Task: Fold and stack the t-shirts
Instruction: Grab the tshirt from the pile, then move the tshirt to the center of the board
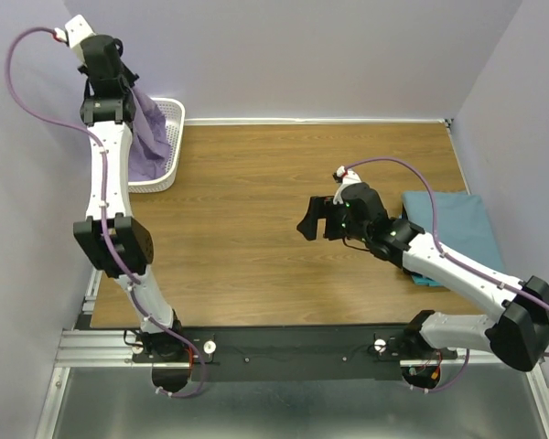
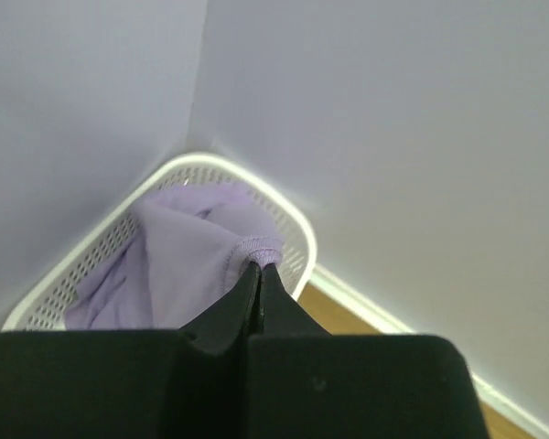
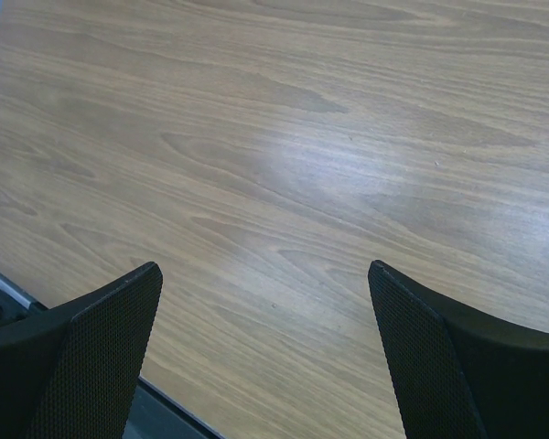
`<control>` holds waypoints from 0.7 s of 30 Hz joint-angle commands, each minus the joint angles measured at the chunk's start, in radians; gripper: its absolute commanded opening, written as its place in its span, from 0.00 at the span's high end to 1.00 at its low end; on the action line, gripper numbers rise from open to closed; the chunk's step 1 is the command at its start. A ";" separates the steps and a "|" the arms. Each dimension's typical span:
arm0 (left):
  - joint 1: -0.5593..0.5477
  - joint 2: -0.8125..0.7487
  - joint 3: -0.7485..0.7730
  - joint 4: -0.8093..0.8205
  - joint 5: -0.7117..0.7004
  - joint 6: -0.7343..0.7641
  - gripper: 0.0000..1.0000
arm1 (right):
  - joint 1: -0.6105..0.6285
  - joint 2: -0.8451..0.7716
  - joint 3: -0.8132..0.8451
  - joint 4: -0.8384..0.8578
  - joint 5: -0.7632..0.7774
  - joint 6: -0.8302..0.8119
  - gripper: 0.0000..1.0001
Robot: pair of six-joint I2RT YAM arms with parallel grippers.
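Observation:
The lavender-purple t-shirt (image 1: 149,133) hangs from my left gripper (image 1: 128,90) down into the white mesh basket (image 1: 171,146) at the back left. In the left wrist view my left gripper (image 2: 260,267) is shut on the shirt's ribbed hem (image 2: 256,247), and the rest of the shirt (image 2: 165,265) drapes into the basket (image 2: 297,224). The teal t-shirt (image 1: 453,224) lies folded flat at the table's right edge, partly under my right arm. My right gripper (image 1: 316,219) is open and empty over bare wood in mid-table; its fingers (image 3: 101,338) show only wood between them.
The wooden table (image 1: 256,201) is bounded by lavender walls at the back and both sides. The basket stands in the back left corner against the wall. A metal rail (image 1: 284,347) with both arm bases runs along the near edge.

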 commanded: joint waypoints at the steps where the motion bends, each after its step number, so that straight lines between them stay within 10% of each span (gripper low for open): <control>1: -0.038 -0.107 0.051 0.066 0.063 0.062 1.00 | 0.002 0.027 0.057 -0.019 0.011 -0.020 0.00; 21: -0.426 -0.386 0.212 0.272 0.138 0.166 1.00 | 0.000 0.023 0.120 -0.019 0.074 -0.049 0.00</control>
